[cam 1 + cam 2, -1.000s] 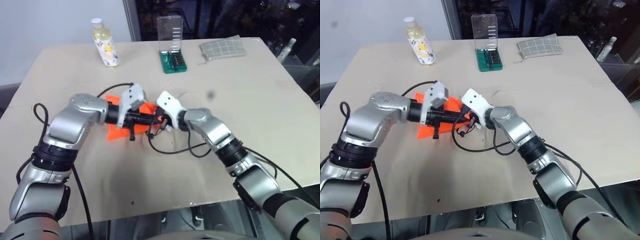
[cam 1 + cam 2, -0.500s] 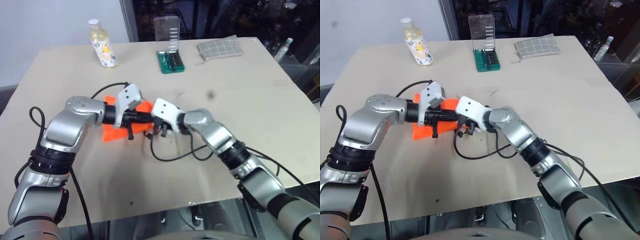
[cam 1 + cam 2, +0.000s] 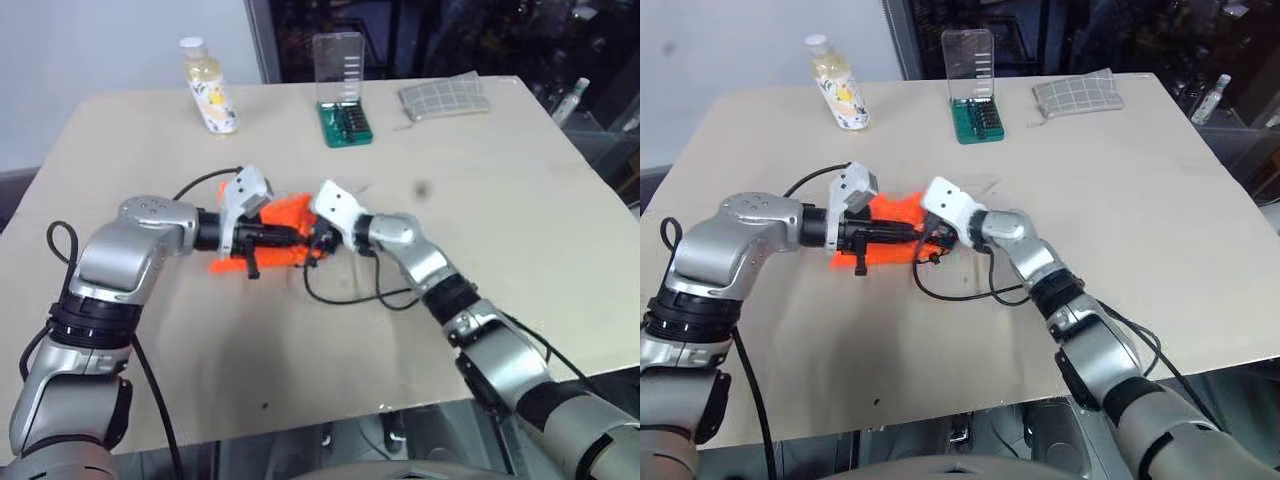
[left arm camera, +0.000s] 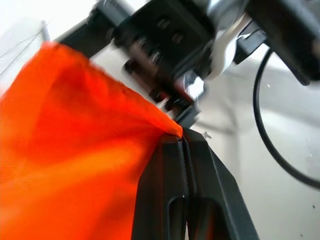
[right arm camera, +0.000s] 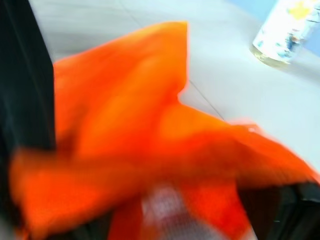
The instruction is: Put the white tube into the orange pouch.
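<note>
The orange pouch (image 3: 285, 215) is bunched up above the table between my two hands. My left gripper (image 4: 183, 145) is shut on a corner of its fabric and holds it from the left side. From the right, my right gripper (image 3: 321, 240) reaches into the pouch's mouth. Its black fingers (image 5: 25, 90) stand wide apart with orange fabric (image 5: 150, 125) between and around them. A white piece with reddish print, the white tube (image 5: 162, 207), shows low between those fingers, wrapped in orange cloth. The rest of the tube is hidden.
A yellowish bottle (image 3: 212, 85) stands at the back left. A green bit case (image 3: 342, 95) with its clear lid raised is at the back middle, and a checked cloth pouch (image 3: 447, 97) at the back right. Black cables (image 3: 350, 295) loop on the table just in front of the pouch.
My right gripper's fingers have spread apart and its wrist has tipped up towards level. The left gripper has drawn the pouch slightly leftward, and the pouch is more bunched up.
</note>
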{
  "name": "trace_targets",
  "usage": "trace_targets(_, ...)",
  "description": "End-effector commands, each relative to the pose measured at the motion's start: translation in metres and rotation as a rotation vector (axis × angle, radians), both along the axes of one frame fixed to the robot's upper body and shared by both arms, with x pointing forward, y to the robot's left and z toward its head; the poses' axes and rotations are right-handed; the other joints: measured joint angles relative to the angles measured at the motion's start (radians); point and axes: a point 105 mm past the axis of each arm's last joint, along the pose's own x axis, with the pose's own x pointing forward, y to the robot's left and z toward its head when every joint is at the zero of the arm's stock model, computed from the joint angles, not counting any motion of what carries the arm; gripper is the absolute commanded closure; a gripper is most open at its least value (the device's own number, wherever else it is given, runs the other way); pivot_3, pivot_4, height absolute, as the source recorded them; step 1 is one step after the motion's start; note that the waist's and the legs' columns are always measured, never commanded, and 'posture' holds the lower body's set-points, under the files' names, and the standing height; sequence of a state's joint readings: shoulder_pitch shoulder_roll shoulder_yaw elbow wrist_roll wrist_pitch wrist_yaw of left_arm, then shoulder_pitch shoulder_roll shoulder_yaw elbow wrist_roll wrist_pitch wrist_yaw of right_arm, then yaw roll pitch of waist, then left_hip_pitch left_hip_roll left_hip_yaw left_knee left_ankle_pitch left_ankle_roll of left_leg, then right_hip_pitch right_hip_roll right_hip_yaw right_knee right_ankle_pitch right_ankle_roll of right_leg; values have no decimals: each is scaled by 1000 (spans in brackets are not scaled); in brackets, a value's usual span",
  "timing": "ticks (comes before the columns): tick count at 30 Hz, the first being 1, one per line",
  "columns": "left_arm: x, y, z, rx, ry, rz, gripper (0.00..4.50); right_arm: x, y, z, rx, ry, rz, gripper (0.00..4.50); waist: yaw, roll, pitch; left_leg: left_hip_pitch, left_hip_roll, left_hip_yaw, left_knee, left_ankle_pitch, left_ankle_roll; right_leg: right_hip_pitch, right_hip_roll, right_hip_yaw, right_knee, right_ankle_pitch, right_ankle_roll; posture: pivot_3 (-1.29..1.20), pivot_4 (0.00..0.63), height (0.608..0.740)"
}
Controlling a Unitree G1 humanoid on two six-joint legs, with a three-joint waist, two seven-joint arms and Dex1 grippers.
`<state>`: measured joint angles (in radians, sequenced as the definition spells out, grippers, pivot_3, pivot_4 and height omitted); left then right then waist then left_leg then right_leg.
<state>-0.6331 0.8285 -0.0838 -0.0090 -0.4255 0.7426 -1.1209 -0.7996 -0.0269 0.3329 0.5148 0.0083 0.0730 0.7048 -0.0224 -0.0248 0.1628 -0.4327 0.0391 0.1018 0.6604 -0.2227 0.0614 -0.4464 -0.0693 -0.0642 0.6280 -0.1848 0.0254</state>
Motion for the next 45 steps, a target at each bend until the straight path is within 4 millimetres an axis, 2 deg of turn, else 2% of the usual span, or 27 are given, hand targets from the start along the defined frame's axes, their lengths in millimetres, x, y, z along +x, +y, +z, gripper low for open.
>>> trace_targets(1,15,2,14,-55,-60,84,4500,-12,-20,28,89,24,-12,1242,6,1,0,0,0,0,1,0,0,0,0,0,1,0,0,0,150,740)
trace_targets(4,26,-3,15,-115,-56,125,4500,-32,-37,24,67,68,-4,1242,10,0,0,0,0,0,3,0,0,0,0,0,2,0,0,0,150,740)
trace_targets(8,32,-8,16,-154,-56,146,4500,-50,-36,0,-9,139,15,1242,4,-1,-1,1,0,1,6,0,1,1,1,0,4,0,0,0,150,740)
trace_targets(11,31,-12,15,-159,-60,140,4500,-37,-30,-19,-39,175,-54,1242,1,-1,-1,2,1,1,7,-1,1,1,1,1,7,0,0,0,150,740)
trace_targets(15,29,-14,17,-174,-66,147,4500,-16,-33,-40,-29,266,-152,1242,5,-1,-1,3,1,0,8,0,1,1,2,1,10,0,0,0,150,740)
trace_targets(20,26,-10,19,-186,-73,174,4500,-13,-33,-33,106,396,-160,1242,9,-2,-1,2,0,0,9,0,0,1,-1,1,9,0,0,0,150,740)
trace_targets(24,27,-8,21,-191,-81,190,4500,-25,-28,-28,218,567,-92,1242,8,-2,-1,1,0,0,8,0,1,1,-1,1,9,0,0,0,150,740)
trace_targets(27,30,-8,24,-201,-87,208,4500,-37,-25,-26,226,625,-43,1242,8,-2,-1,1,0,0,8,0,1,1,-1,1,9,0,0,0,150,740)
trace_targets(32,36,-10,25,-208,-102,244,4500,-49,-15,-30,193,634,-72,1242,8,-2,-1,1,0,-1,8,-1,1,1,-1,1,9,0,0,0,150,740)
trace_targets(36,39,-11,25,-214,-103,259,4500,-39,-10,-40,204,645,-151,1242,6,-3,-2,1,0,-1,8,-1,1,1,-1,1,9,0,0,0,150,740)
trace_targets(40,42,-11,25,-216,-118,280,4500,-17,-6,-41,242,659,-279,1242,5,-3,-2,3,0,-1,8,-1,1,1,-1,1,10,0,0,0,150,740)
trace_targets(42,44,-10,28,-231,-125,298,4500,-5,-9,-45,188,593,-367,1242,8,-3,-2,3,0,-1,8,-1,1,1,-1,1,10,0,0,0,150,740)
trace_targets(45,45,-10,30,-244,-135,319,4500,3,-19,-53,5,403,-440,1242,10,-4,-3,2,-1,-2,8,0,0,1,-2,0,10,0,0,0,150,740)
